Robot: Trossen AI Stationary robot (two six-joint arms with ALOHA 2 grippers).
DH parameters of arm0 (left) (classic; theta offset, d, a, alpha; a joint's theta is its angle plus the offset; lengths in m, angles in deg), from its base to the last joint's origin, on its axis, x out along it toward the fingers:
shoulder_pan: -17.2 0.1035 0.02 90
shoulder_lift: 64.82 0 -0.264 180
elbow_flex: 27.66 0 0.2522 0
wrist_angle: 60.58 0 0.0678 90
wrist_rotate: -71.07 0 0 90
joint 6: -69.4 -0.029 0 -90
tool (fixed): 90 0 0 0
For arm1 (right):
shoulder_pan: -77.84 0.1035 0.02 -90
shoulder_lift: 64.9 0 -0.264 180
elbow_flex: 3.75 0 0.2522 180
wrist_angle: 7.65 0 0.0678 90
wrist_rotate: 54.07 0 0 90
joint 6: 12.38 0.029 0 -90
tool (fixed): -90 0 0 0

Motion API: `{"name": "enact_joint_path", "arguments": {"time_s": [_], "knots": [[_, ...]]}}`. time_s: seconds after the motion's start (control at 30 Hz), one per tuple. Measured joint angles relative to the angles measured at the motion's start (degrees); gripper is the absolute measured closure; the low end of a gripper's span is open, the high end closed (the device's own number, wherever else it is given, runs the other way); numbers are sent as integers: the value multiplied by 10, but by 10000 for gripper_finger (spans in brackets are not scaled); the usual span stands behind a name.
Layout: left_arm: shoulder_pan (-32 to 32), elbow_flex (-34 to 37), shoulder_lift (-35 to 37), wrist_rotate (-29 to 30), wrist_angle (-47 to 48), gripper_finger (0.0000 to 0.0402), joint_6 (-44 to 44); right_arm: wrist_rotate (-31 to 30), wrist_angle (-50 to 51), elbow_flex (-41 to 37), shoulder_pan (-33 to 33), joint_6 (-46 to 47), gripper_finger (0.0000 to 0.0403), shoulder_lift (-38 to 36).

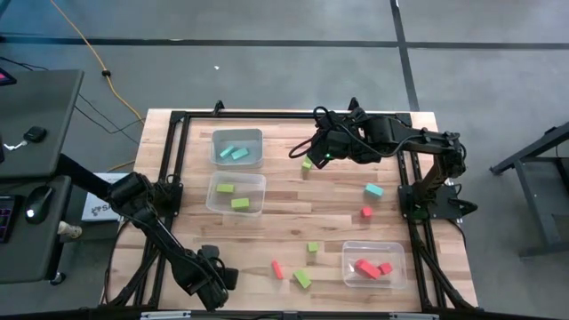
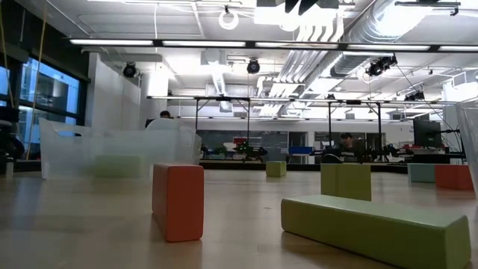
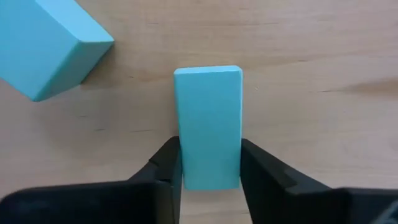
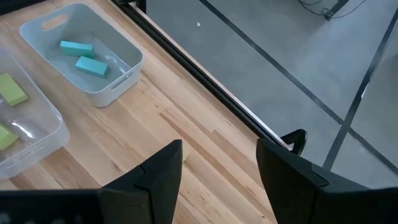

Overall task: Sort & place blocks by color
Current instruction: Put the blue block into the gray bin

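No words, numbers or signs can be read in any of these views. A small white label (image 1: 96,210) with dark marks sits beside the left edge of the pale wooden bench (image 1: 293,200) in the high view, but a black arm hides part of it and the marks are too tiny to make out. The small coloured blocks and the clear plastic bins have plain sides with no writing. The far room in the low view shows no sign that can be read.
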Motion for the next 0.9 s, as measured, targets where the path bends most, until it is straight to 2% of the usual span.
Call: {"name": "enact_joint_path", "arguments": {"time_s": [0.17,0.37,0.57,0.9], "knots": [[0,1,4,2,-3,347,-40,0,0,0,0,0,206,0],[0,3,17,8,-3,359,-84,5,0,0,0,0,206,0],[1,6,47,66,14,360,-119,74,-29,0,0,-40,206,0],[9,4,105,135,41,361,-216,198,-157,0,0,-111,206,0]]}}
